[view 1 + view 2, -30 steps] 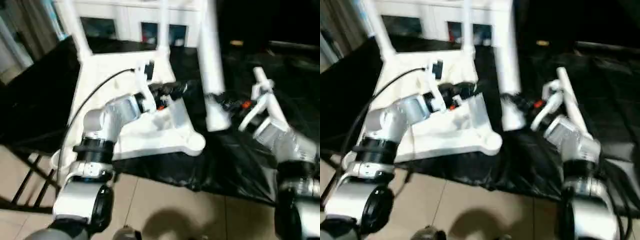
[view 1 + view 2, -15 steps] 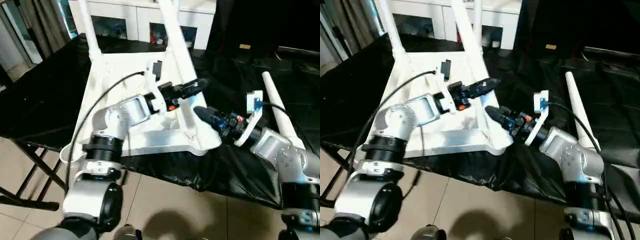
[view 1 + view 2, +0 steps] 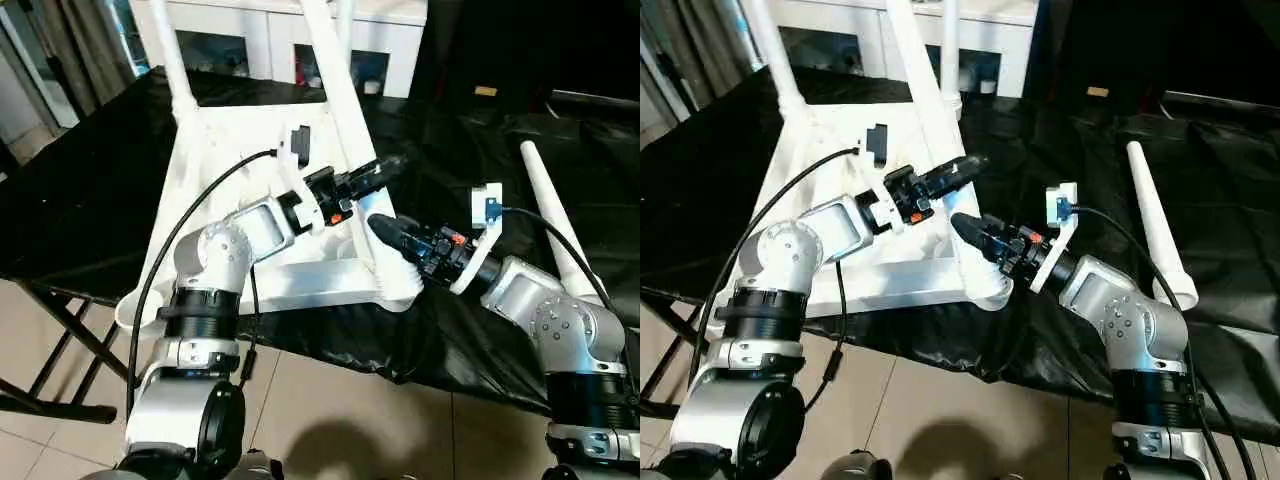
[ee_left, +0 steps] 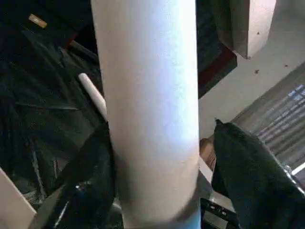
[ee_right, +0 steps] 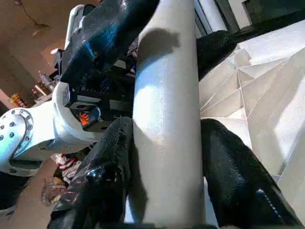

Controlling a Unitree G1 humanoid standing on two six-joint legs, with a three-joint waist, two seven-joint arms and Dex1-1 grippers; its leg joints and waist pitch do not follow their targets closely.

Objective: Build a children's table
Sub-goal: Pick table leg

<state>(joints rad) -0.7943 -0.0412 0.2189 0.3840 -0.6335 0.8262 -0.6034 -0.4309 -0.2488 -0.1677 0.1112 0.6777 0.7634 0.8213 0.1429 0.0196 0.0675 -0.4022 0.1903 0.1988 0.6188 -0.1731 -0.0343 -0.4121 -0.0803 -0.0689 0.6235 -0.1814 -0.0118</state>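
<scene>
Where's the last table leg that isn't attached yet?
The loose leg lies on the black-sheeted work table on the robot's right, beyond its right forearm and apart from the upturned children's table.

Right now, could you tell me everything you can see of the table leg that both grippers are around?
The leg is a long, smooth white tube, plastic by its look. It rises aslant from the near right corner socket of the upturned table top, leaning away from the robot. The left gripper is still closing around it higher up and the right gripper clasps it lower down, black fingers either side.
</scene>
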